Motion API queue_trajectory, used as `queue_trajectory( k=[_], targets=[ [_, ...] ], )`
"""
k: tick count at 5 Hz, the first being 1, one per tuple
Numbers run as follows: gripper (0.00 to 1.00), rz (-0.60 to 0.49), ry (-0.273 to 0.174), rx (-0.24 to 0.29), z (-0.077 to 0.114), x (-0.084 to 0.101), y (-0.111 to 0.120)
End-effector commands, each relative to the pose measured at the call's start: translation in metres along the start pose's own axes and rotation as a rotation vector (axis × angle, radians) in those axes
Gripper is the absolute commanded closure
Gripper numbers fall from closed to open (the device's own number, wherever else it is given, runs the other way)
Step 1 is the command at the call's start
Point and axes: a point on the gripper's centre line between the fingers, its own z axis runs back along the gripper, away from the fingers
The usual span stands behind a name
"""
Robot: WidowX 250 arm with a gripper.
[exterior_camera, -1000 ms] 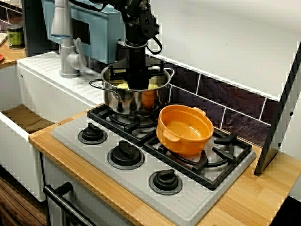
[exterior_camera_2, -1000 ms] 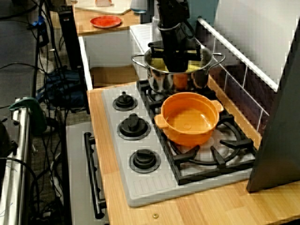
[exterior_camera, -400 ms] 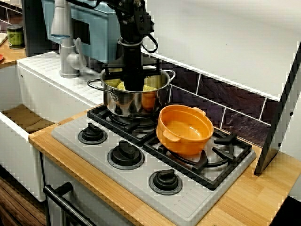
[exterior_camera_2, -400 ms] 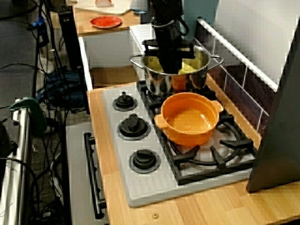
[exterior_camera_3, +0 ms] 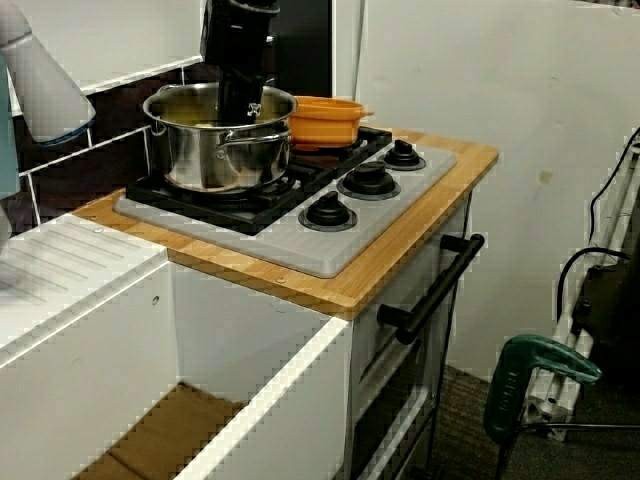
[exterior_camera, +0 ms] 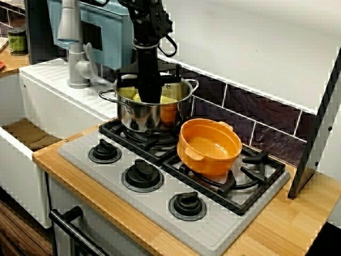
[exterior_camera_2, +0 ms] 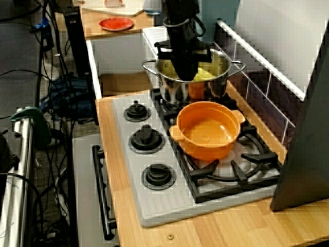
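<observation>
my hand (exterior_camera: 149,95) hangs straight down inside the steel pot (exterior_camera: 133,114), its tips below the rim among yellow pieces (exterior_camera_2: 203,75). i cannot tell whether it is open or gripping one. the pot stands on the hob (exterior_camera: 106,165), on the burner grate nearer the sink (exterior_camera: 32,136). just beside it, on the next grate, sits an orange two-handled dish (exterior_camera: 209,146). three black knobs (exterior_camera: 142,175) line the hob's front edge, and the hob is set in the wooden counter (exterior_camera: 277,229).
</observation>
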Motion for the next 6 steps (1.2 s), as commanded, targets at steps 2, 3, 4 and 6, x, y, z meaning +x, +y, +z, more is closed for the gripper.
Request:
queue_trajectory(
  k=[2,3,4,6],
  targets=[
    [1.0,-0.023,-0.063,-0.064,0.033,-0.004,0.0],
    [0.29,-0.028,-0.068,-0.065,0.036,-0.005,0.002],
    [0.0,-0.046,-0.068,-0.062,0.037,-0.005,0.002],
    [0.0,-0.058,-0.067,-0.065,0.044,-0.001,0.002]
  ],
)
